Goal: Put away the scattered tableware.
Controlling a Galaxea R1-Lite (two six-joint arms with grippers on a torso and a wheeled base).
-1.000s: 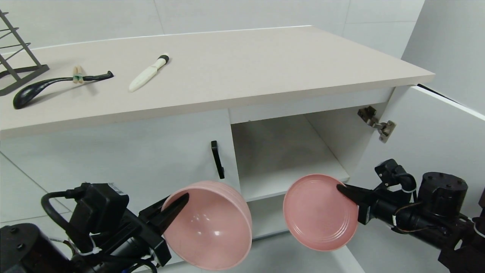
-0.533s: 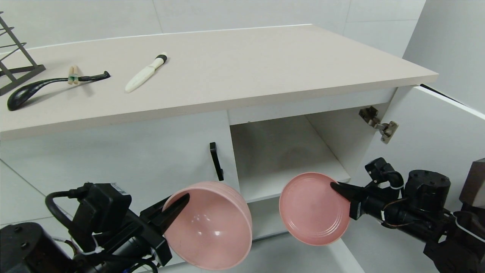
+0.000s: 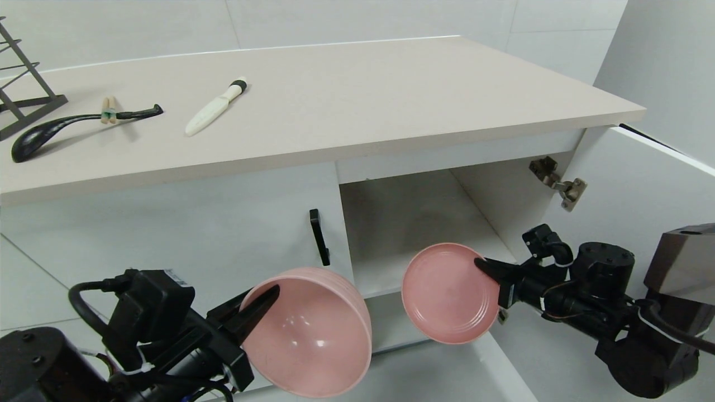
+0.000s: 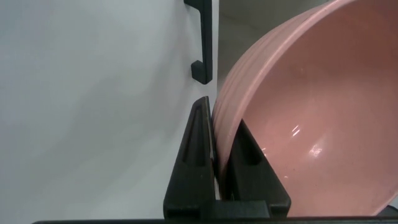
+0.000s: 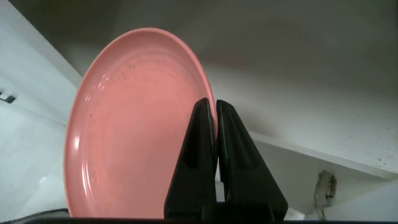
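Pink plate [image 3: 447,293]: held on edge, face turned toward the camera, just before the open cupboard compartment [image 3: 413,223], level with its shelf [image 3: 385,273]. Right gripper [image 3: 480,263]: jaws pinching the plate's rim.

Pink bowl [image 3: 313,340]: tipped on its side, mouth facing the camera, before the closed door [image 3: 195,234] and below its black handle [image 3: 318,237]. Left gripper [image 3: 272,290]: jaws pinching the bowl's wall.

Open door [image 3: 642,184]: swung out at the right on a metal hinge [image 3: 558,181].

Bench [image 3: 391,95], beige top: sheathed knife [image 3: 215,107] lying diagonally, dark collar toward the back edge. Black ladle [image 3: 67,125] lies near the left edge, with chopsticks [image 3: 109,109] across its handle and a wire rack [image 3: 22,84] behind it.

White tiled wall [image 3: 335,17] behind.
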